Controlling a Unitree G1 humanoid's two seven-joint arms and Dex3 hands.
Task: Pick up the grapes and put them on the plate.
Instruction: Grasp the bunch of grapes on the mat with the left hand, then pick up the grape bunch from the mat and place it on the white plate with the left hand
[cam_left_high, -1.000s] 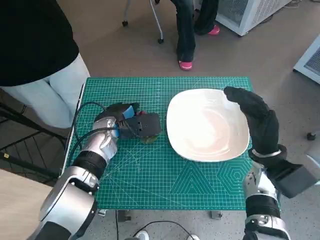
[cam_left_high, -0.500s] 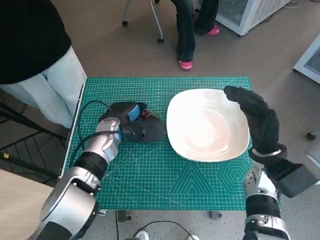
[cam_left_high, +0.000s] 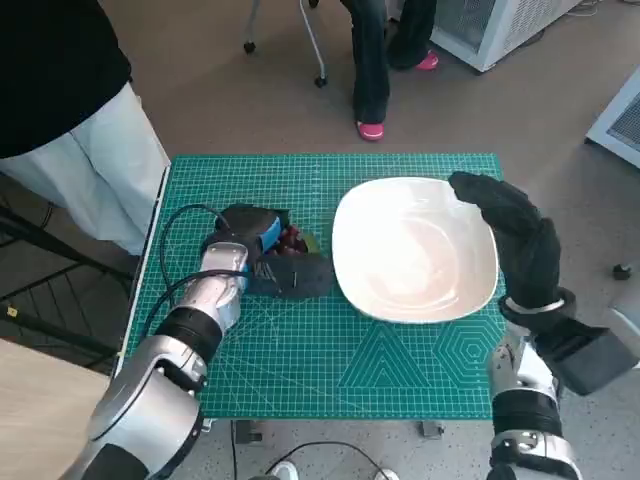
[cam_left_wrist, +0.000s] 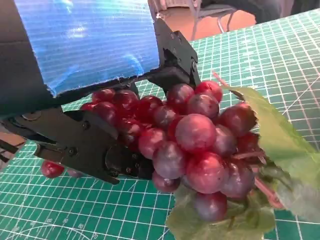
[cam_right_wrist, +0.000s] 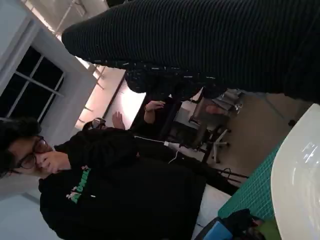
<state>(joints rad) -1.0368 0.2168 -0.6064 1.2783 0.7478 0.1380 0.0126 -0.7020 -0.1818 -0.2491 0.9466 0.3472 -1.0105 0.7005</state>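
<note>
The bunch of red-purple grapes (cam_left_high: 293, 239) with a green leaf (cam_left_wrist: 270, 130) lies on the green mat, just left of the white plate (cam_left_high: 415, 250). My left hand (cam_left_high: 262, 255) covers most of the bunch in the head view. Up close in the left wrist view, its black fingers (cam_left_wrist: 85, 145) curl round the grapes (cam_left_wrist: 195, 135) from both sides and grip them. My gloved right hand (cam_left_high: 515, 240) arches along the plate's right rim with its fingers stretched out and nothing in them. In the right wrist view the glove (cam_right_wrist: 200, 45) is a dark band above the plate's edge (cam_right_wrist: 300, 185).
The green cutting mat (cam_left_high: 330, 350) covers the small table. A person in a black top and pale trousers (cam_left_high: 60, 100) stands close at the table's left edge. Another person's legs (cam_left_high: 372, 60) stand beyond the far edge. A seated person (cam_right_wrist: 100, 185) shows in the right wrist view.
My left hand has shifted a little toward me and turned over the grapes, its fingers closing round the bunch. The right hand and plate have stayed put.
</note>
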